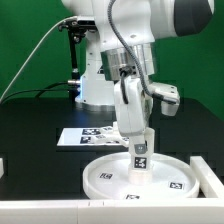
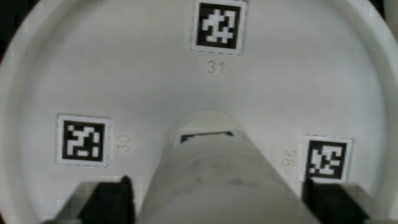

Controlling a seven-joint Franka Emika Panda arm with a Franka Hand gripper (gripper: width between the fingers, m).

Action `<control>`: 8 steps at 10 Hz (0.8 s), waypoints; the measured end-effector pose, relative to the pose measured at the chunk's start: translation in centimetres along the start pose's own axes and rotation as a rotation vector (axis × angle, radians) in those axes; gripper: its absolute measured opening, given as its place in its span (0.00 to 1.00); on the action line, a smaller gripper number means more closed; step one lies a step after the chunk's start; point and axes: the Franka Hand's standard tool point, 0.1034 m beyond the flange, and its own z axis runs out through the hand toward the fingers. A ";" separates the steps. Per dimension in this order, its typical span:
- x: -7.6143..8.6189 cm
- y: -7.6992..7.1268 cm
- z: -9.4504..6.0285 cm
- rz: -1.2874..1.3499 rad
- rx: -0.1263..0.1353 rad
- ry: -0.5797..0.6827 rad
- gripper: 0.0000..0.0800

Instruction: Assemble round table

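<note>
Black tabletop (image 1: pixel 40 115), post (image 1: pixel 141 158) upright within pincer (image 1: pixel 140 141)

I'm looking into a robotics lab. A green backdrop (image 1: pixel 30 40) hangs behind a black table (image 1: pixel 35 125), which carries a white robot arm (image 1: pixel 128 92) and the marker board (image 1: pixel 80 136).

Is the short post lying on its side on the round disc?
No, the exterior view shows the post standing upright at the middle of the round disc.
</note>
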 end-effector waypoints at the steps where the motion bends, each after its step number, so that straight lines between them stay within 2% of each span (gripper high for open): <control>1: -0.1 0.0 -0.2 -0.020 -0.003 -0.003 0.77; 2: -0.6 -0.2 -1.9 -0.090 -0.012 -0.027 0.80; 3: -1.1 -0.6 -3.9 -0.132 -0.009 -0.047 0.81; 4: -1.7 -1.2 -4.9 -0.144 -0.013 -0.060 0.81; 5: -1.4 -1.1 -4.5 -0.141 -0.011 -0.054 0.81; 8: -1.4 -1.1 -4.3 -0.148 -0.013 -0.053 0.81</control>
